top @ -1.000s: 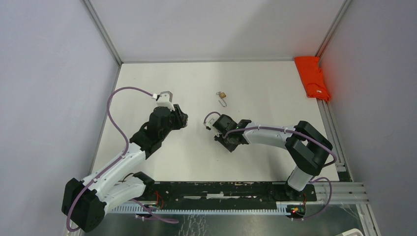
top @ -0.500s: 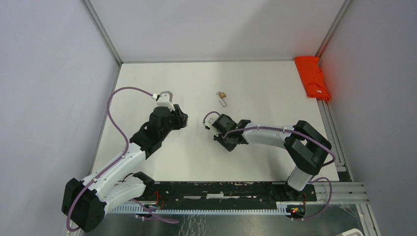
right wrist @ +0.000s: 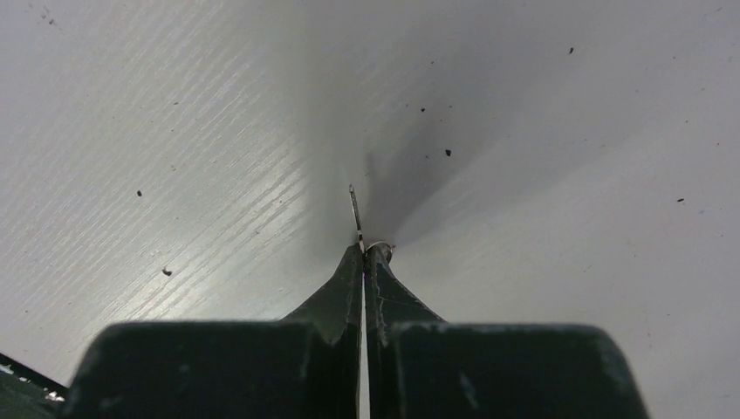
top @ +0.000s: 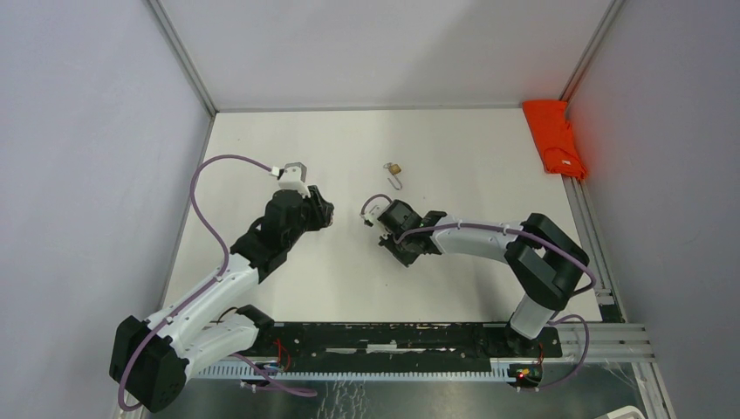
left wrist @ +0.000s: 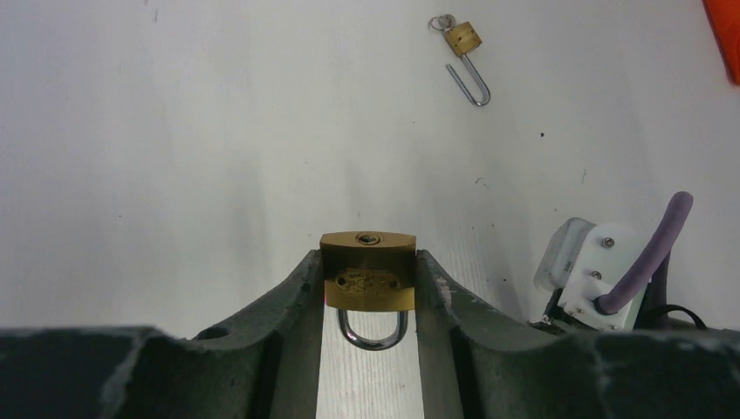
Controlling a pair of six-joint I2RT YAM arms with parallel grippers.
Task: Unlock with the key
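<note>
Spare padlock (top: pixel 395 168) (open) beyond right pincer (right wrist: pixel 365 255)

You see a red cloth (top: pixel 555 138) bunched at the far right corner of the white table (top: pixel 471 140).

The table (top: pixel 471 148) is a white board with a faint wood grain, hemmed in by pale walls on three sides and a metal rail along its right edge. Close up, the surface (right wrist: pixel 174 131) is peppered with small dark specks and a few scuffs. Out toward the far middle lies a small brass padlock (top: pixel 395 169) flat on its side, its long shackle swung open and pointing back toward the near edge, a little ring at the body's far end (left wrist: pixel 462 38). Well apart from it, at the far right edge beside the rail, sits a crumpled orange cloth (top: pixel 554 136)
</note>
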